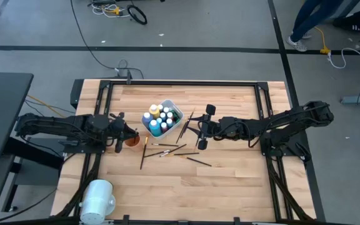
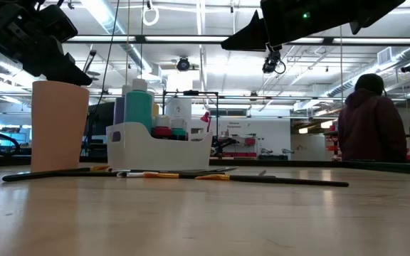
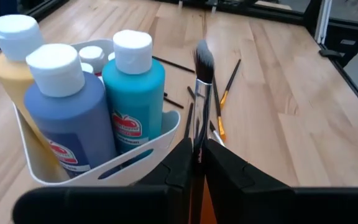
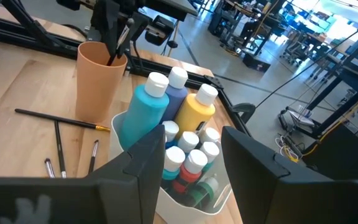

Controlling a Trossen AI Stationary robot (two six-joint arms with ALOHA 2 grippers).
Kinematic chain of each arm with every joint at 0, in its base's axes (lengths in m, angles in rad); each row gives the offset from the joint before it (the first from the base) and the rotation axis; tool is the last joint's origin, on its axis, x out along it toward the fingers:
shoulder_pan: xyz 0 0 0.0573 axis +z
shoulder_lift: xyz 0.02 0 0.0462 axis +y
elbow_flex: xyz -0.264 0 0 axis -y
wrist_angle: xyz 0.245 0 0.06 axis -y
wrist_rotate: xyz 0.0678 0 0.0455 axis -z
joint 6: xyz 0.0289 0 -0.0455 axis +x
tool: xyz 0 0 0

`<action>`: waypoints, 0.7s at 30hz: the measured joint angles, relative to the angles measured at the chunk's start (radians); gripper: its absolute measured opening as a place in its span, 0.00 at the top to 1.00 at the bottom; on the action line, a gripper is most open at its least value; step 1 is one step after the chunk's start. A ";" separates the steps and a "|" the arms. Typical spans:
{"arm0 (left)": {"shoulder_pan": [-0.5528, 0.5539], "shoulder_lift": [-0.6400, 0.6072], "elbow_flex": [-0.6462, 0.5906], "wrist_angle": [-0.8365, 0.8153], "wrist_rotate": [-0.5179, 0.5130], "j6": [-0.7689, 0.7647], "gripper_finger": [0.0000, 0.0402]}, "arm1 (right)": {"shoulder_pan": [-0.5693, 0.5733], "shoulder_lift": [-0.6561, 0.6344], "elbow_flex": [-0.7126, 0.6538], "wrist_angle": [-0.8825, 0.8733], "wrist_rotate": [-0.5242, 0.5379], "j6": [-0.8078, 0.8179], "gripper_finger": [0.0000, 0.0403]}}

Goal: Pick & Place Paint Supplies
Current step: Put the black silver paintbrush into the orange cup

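Where the left gripper hangs over the orange cup, its fingers sit narrowly around a dark-handled brush, and the handle's lower end is hidden inside the cup. Bottles crowd the white tub; more brushes lie nearby. The right gripper hovers beside the tub, wide and empty.

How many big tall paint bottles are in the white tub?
3, together at one end of the white tub: a teal bottle, a blue bottle, a yellow bottle. Smaller bottles fill the rest; some may be hidden.
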 joint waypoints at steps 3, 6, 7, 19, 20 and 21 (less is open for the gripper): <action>0.000 0.001 0.000 -0.001 0.000 -0.002 0.89 | 0.000 0.000 0.000 0.000 -0.002 0.000 0.59; 0.000 0.000 0.000 -0.001 0.000 -0.012 0.89 | 0.000 0.000 0.000 -0.001 -0.002 0.000 0.59; 0.000 0.001 0.000 -0.002 0.000 -0.018 0.89 | 0.000 0.000 0.000 -0.001 -0.003 0.000 0.59; 0.000 0.001 0.000 -0.002 -0.033 -0.028 0.82 | -0.006 0.000 0.000 -0.133 -0.180 0.102 0.59; 0.000 0.001 0.000 -0.002 -0.048 -0.028 0.81 | -0.008 0.000 0.000 -0.164 -0.229 0.111 0.59; 0.000 0.001 0.000 -0.002 -0.060 -0.028 0.81 | -0.008 0.000 0.000 -0.199 -0.262 0.122 0.59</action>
